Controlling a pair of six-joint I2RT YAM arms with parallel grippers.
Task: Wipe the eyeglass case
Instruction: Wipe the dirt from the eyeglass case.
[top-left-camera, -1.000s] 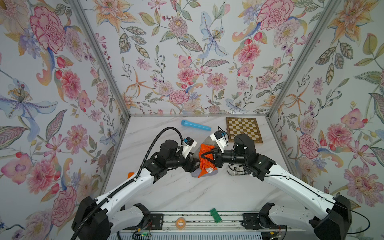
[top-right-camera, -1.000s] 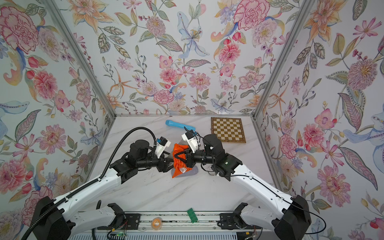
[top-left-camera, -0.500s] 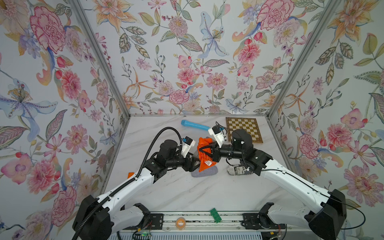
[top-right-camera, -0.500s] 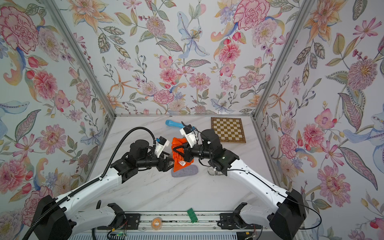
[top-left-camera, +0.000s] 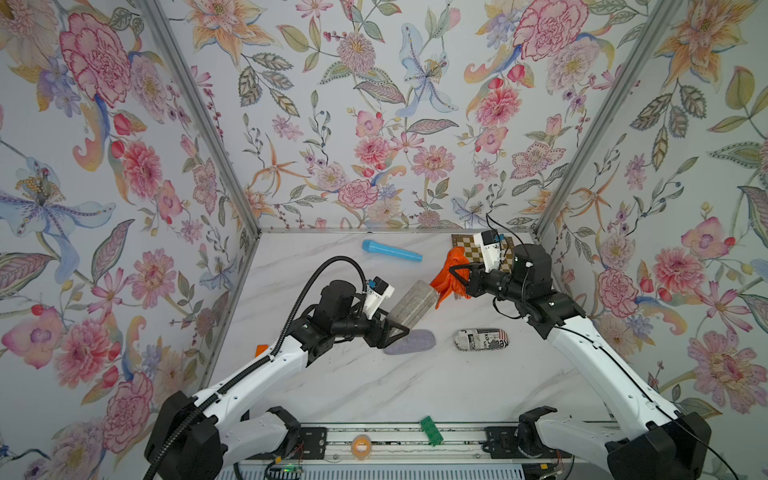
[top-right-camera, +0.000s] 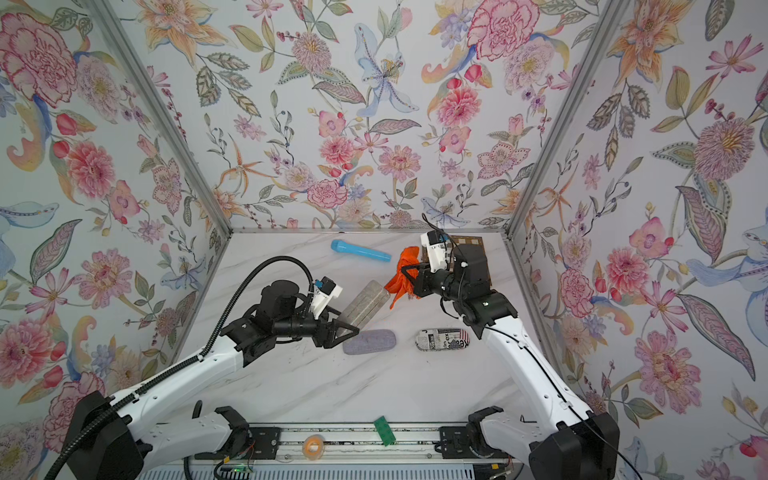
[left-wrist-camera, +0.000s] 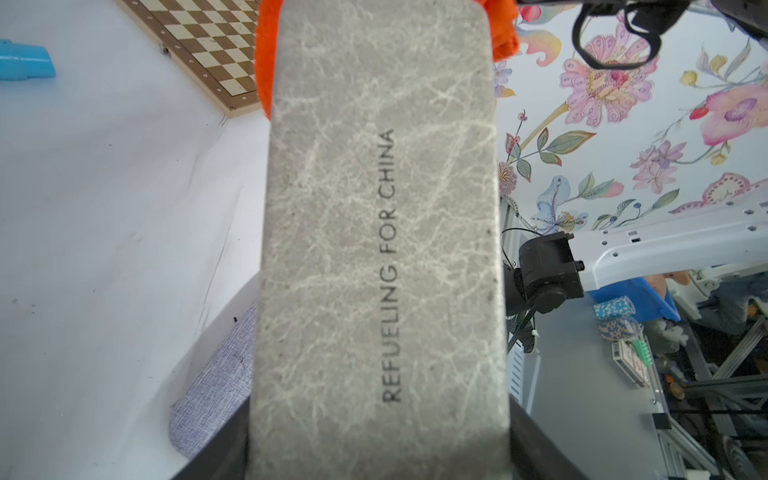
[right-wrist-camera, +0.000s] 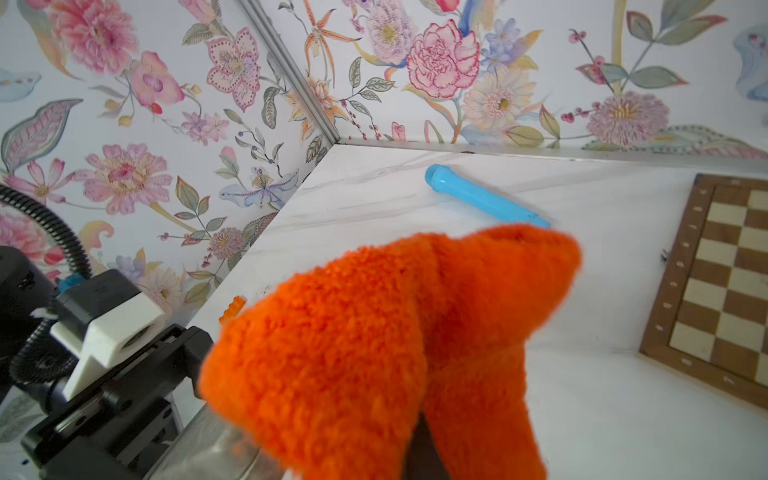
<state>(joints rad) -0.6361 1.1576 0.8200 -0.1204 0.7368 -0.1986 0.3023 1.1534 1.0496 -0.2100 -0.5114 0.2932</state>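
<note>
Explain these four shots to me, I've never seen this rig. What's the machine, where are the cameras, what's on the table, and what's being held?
This is a two-armed robot working at a marble table inside a box with floral walls. Each arm ends in a two-finger gripper.

Two pictures come from a stereo camera overhead, so they are nearly identical views of the whole scene. The other two come from a camera on each arm's wrist, looking along its gripper.

The left gripper holds a grey eyeglass case lifted off the table. The right gripper is shut on an orange cloth, which hangs at the case's far end.

Lying on the table are a blue tube, a chessboard, a purple fabric case and a newspaper-print case.
</note>
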